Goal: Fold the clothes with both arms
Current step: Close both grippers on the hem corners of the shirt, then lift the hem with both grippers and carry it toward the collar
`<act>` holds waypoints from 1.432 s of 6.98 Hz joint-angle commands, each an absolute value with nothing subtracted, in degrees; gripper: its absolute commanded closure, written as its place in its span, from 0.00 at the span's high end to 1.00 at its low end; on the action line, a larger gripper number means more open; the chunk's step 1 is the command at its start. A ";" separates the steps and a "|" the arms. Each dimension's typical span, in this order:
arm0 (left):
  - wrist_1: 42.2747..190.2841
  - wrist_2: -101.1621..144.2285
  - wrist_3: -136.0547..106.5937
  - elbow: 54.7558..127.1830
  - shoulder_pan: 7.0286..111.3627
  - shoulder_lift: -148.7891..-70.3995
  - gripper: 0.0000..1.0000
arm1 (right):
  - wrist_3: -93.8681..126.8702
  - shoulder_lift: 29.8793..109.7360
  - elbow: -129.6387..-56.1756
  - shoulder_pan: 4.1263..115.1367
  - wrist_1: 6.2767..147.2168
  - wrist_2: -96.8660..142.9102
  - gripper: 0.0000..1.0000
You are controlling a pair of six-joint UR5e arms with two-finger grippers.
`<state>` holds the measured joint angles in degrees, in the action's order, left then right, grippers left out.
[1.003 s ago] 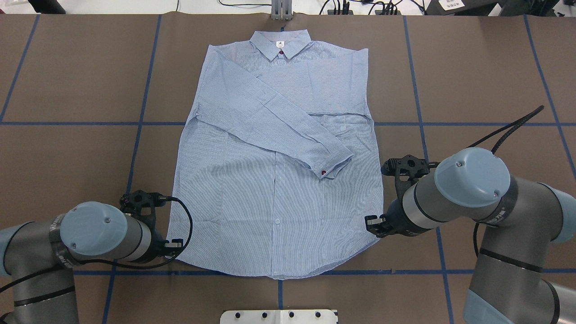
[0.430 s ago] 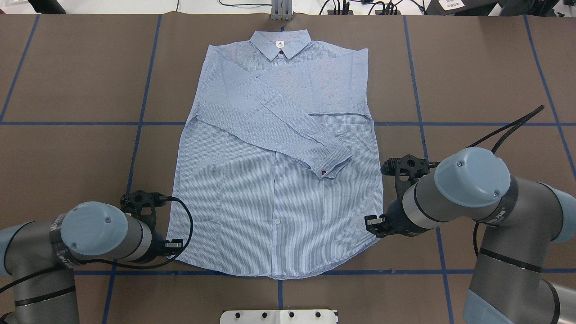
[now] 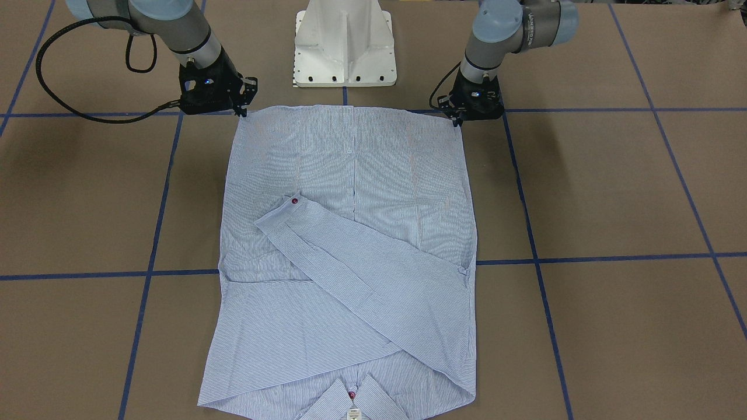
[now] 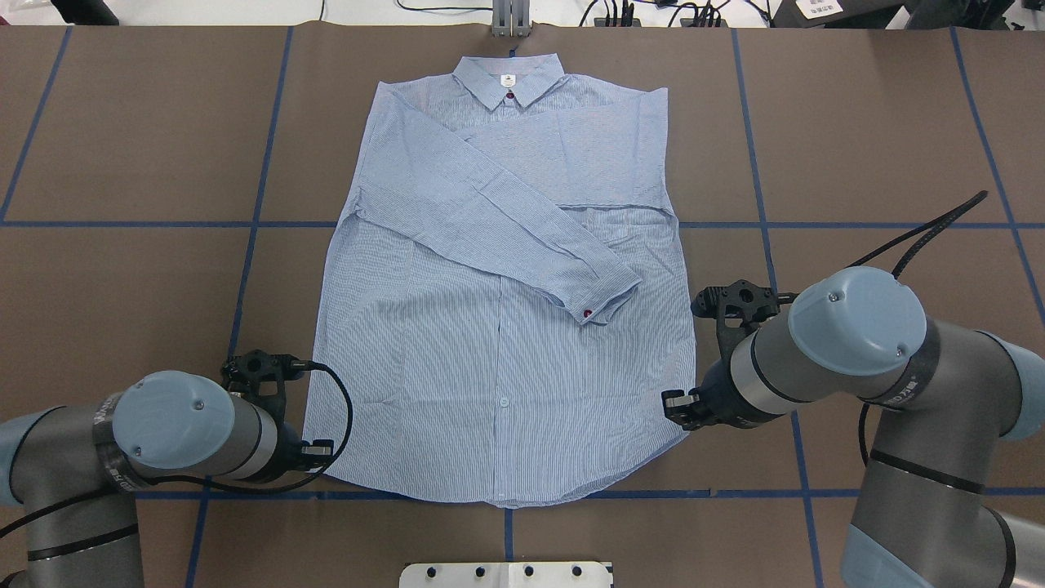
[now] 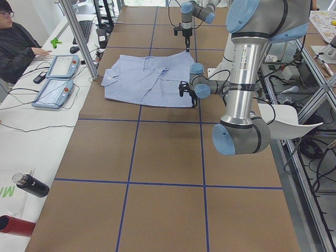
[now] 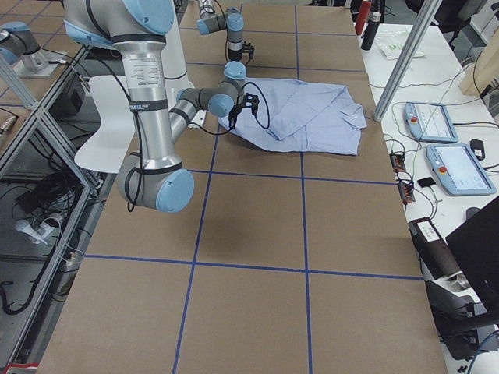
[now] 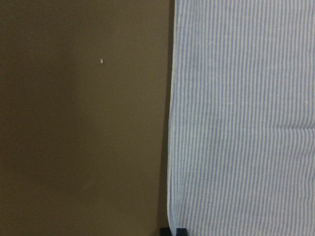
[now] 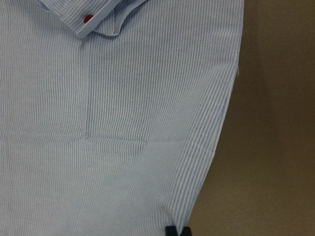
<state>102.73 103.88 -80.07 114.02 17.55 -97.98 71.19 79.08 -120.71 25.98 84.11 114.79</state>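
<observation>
On the brown table (image 4: pixel 122 286), gridded with blue tape lines (image 4: pixel 260 163): shirt (image 4: pixel 498 392) lies mostly flat, front up. Its collar (image 4: pixel 508 82) is at the far edge and its hem is nearest the white base (image 3: pixel 344 41). Both sleeves are folded in over the chest. The upper sleeve (image 4: pixel 482 216) runs diagonally down from the shoulder on the robot's left. Its cuff (image 4: pixel 600 294), with a red button (image 4: pixel 589 311), ends on the shirt front toward the robot's right, well above the hem.

Left gripper (image 4: pixel 317 447): low at the hem corner on the robot's left. The wrist view shows two dark fingertips (image 7: pixel 175 231) at the cloth edge. Finger spread: nearly shut. Any hold on the cloth: cannot tell. Left arm (image 4: pixel 163 433) reaches in over bare table beside the shirt. Its black cable (image 4: pixel 349 408) loops across the hem corner as seen from above.

Right gripper (image 4: pixel 674 404): raised above the table at the shirt's side edge, just above the curved hem on the robot's right. Two dark fingertips sit at the cloth edge. Opening and grasp: nearly shut, holding the cloth. From above, the wrist of the right arm (image 4: pixel 816 351) covers most of the gripper.

Surroundings: a metal post (image 4: pixel 510 16) stands just beyond the collar. On the white bench past the far edge are a seated person (image 5: pixel 16 44), two control panels (image 5: pixel 52 93), a black bottle (image 5: pixel 32 185) and a red bottle (image 5: pixel 13 224).
</observation>
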 commanded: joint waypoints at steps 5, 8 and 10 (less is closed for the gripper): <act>84.74 106.51 -80.07 128.48 14.78 -97.91 0.00 | 71.81 81.20 -123.82 29.71 83.67 124.53 0.00; 84.64 107.49 -81.73 130.08 9.68 -99.66 0.00 | 71.28 84.10 -126.03 28.74 83.50 129.28 0.00; 84.38 107.58 -82.27 130.78 9.75 -100.46 0.00 | 71.02 84.11 -125.17 28.57 79.92 129.29 0.00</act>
<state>84.51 107.45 -82.01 130.46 9.94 -99.98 71.18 84.09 -125.74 28.72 82.20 129.12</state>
